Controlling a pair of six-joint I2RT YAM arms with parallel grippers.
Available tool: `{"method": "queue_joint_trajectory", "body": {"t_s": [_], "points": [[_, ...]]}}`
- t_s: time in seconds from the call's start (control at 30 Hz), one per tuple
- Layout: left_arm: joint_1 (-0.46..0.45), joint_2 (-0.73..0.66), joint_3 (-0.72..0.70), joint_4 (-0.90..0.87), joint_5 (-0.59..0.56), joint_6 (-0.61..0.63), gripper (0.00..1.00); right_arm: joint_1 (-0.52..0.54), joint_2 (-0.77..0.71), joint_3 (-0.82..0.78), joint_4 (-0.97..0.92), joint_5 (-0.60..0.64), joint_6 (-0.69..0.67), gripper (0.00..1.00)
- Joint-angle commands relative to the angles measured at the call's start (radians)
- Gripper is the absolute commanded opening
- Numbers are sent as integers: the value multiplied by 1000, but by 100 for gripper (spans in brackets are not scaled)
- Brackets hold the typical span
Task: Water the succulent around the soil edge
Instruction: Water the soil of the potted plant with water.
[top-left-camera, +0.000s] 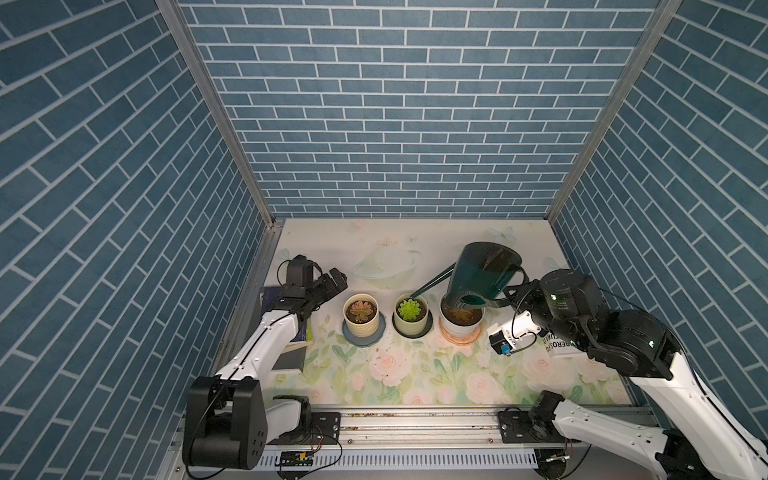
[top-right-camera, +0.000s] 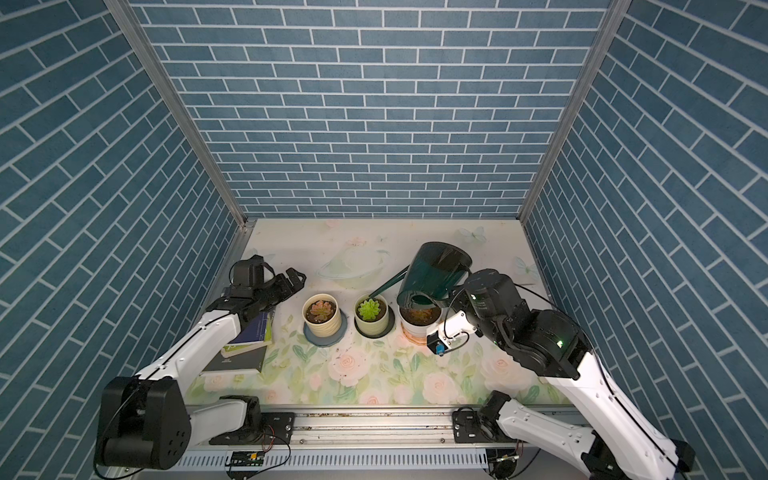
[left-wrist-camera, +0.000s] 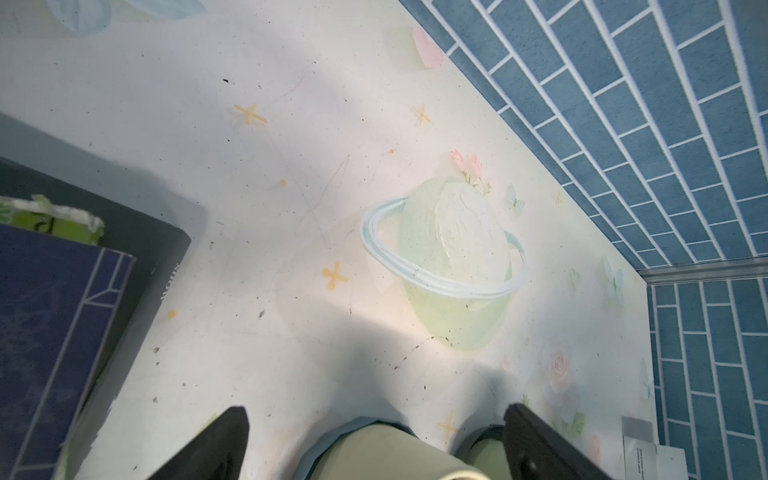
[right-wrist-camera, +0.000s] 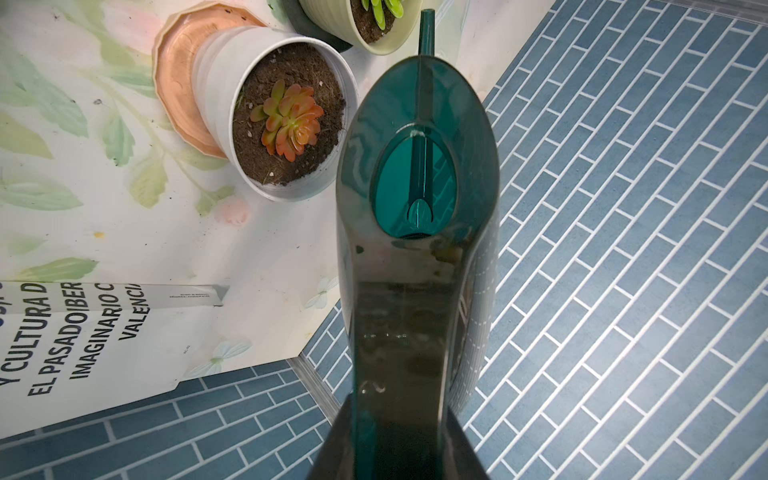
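Observation:
In both top views three potted succulents stand in a row. The middle one is a green succulent (top-left-camera: 409, 309) (top-right-camera: 369, 309) in a pale green pot (top-left-camera: 410, 329). My right gripper (top-left-camera: 514, 292) (right-wrist-camera: 399, 440) is shut on the handle of a dark green see-through watering can (top-left-camera: 482, 274) (top-right-camera: 436, 270) (right-wrist-camera: 415, 166). The can is lifted and tipped left. Its thin spout (top-left-camera: 428, 284) (right-wrist-camera: 427, 29) ends over the far edge of the soil in that middle pot. My left gripper (top-left-camera: 338, 278) (left-wrist-camera: 376, 419) hangs open and empty, left of and behind the row.
A pink succulent (top-left-camera: 360, 309) grows in the cream pot (left-wrist-camera: 395, 453) on a blue saucer. An orange succulent (right-wrist-camera: 291, 118) sits in the white pot (right-wrist-camera: 216, 83) under the can's body. Stacked books (top-right-camera: 249, 332) lie on the left and a white printed book (right-wrist-camera: 83, 332) on the right. Blue brick walls enclose the table.

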Motion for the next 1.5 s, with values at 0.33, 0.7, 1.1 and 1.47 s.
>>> {"method": "queue_joint_trajectory", "body": {"t_s": [0.33, 0.7, 1.1, 1.47], "points": [[-5, -2, 28, -21, -15, 5, 100, -7, -80, -13, -10, -16, 35, 0], [-6, -12, 28, -27, -14, 2, 100, -5, -69, -14, -15, -54, 51, 0], [-7, -20, 10, -21, -13, 25, 100, 25, 15, 25, 63, -63, 10, 0], [-6, 3, 8, -9, -5, 33, 100, 29, 43, 21, 109, -34, -29, 0]]}}
